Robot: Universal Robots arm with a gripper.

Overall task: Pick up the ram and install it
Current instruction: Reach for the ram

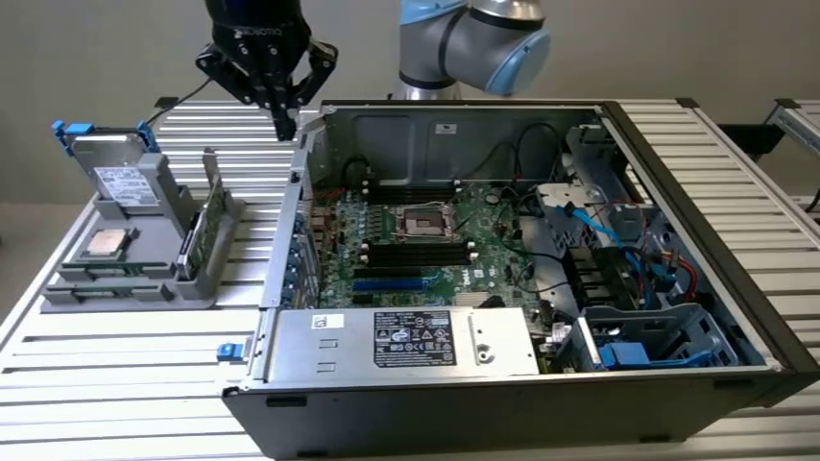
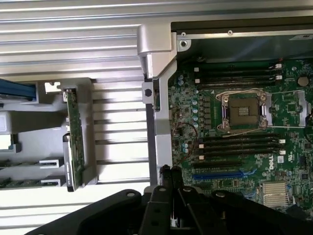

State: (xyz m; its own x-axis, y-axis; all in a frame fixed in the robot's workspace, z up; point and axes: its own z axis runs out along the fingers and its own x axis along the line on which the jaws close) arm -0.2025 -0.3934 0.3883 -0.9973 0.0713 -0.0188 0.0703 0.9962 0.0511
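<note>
Gripper (image 1: 284, 123), its fingers pressed together on nothing, hangs over the corner of the computer case (image 1: 513, 423) nearest the grey holder (image 1: 144, 197). Ram (image 1: 194, 242) stands on edge in that holder, apart from the gripper. Black memory slots (image 2: 239, 146) on the motherboard look vacant, so neither pickup nor installation appears done.

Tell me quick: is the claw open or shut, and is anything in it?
Claw: shut, fingers pressed together, holding nothing.
</note>
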